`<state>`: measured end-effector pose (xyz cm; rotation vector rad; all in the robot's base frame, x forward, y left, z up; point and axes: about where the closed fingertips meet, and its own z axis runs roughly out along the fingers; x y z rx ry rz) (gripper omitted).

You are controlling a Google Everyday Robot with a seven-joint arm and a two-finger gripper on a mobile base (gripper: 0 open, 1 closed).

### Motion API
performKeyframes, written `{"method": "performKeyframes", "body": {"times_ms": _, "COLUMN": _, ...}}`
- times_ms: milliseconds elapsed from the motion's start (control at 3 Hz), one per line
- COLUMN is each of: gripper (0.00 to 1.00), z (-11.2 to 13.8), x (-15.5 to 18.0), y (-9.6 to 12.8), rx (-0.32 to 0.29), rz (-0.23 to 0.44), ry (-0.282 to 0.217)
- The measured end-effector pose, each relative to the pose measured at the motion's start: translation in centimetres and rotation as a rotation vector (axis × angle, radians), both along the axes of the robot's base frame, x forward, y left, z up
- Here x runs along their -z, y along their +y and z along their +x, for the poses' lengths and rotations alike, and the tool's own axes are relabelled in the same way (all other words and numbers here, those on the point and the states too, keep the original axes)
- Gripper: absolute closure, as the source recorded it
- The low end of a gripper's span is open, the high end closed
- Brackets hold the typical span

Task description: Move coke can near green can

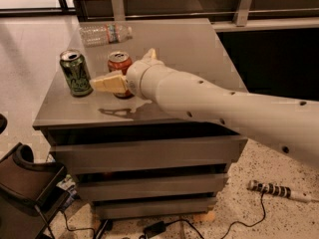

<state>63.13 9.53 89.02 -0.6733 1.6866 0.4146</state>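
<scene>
The coke can [118, 62], red-orange with a silver top, stands upright on the grey table [199, 49], a little right of the green can [75, 72]. A small gap separates the two cans. My gripper [127, 71] is around the coke can: one pale finger [107, 83] crosses its front and the other finger [150, 54] sits behind it on the right. The fingers are wide open around the can. The white arm reaches in from the right and hides the can's lower right side.
A clear plastic bottle [104, 34] lies on its side at the table's back left. The table's left edge is close to the green can. Drawers sit below the top. A dark chair [25, 188] and cables are on the floor.
</scene>
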Motion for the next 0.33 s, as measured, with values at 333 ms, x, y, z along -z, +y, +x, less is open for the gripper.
{"method": "performKeyframes", "body": {"times_ms": 333, "gripper": 0.00, "z": 0.00, "x": -0.01, "y": 0.00, "rx": 0.000, "rz": 0.000, "ry": 0.000}}
